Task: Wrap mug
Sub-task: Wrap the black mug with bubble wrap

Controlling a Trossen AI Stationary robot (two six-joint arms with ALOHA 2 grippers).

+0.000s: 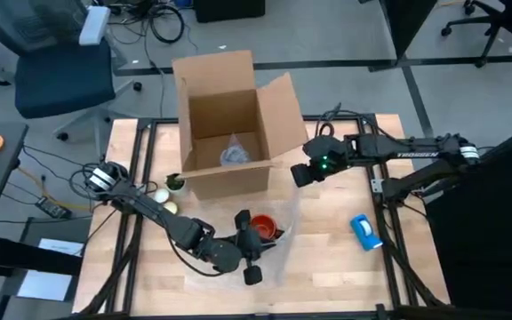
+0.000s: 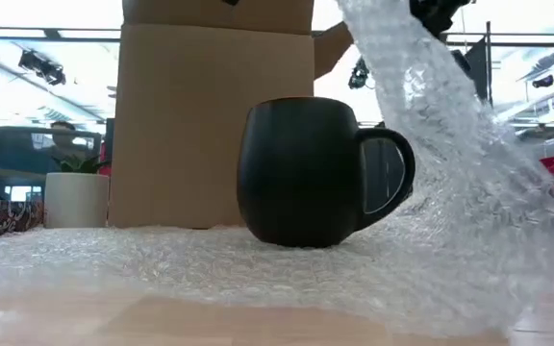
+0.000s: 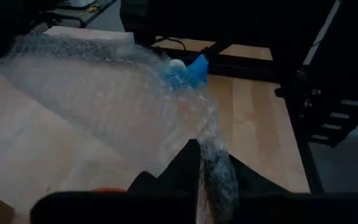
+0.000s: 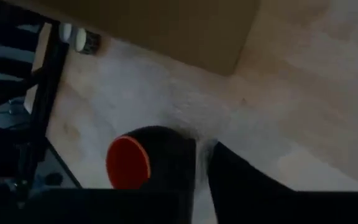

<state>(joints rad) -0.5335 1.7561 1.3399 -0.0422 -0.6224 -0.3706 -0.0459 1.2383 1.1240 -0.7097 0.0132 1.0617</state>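
**Mug on bubble wrap, one edge lifted**

The mug [image 2: 306, 173] stands upright on bubble wrap [image 2: 258, 264] on the surface, before the cardboard box [image 1: 229, 124]. Rigid, probably breakable; handle the wrap instead. Left gripper [image 3: 210, 180] and right gripper [image 4: 201, 171] each pinch a wrap edge.

Open bare table [image 1: 327, 276] across the lower right of the high view, broken only by a blue roll [image 1: 365, 231] near the right edge. Upper centre blocked by an open cardboard box [image 1: 229, 124]. Centre crowded: the mug [image 1: 260, 225] upright on a bubble wrap sheet [image 2: 258, 264], with the left claw [image 1: 247, 249] just beside it. In the low view, one side of the wrap lifted steeply at frame right, walling off the mug's handle side. Small pot [image 1: 174, 183] near the box's lower-left corner.
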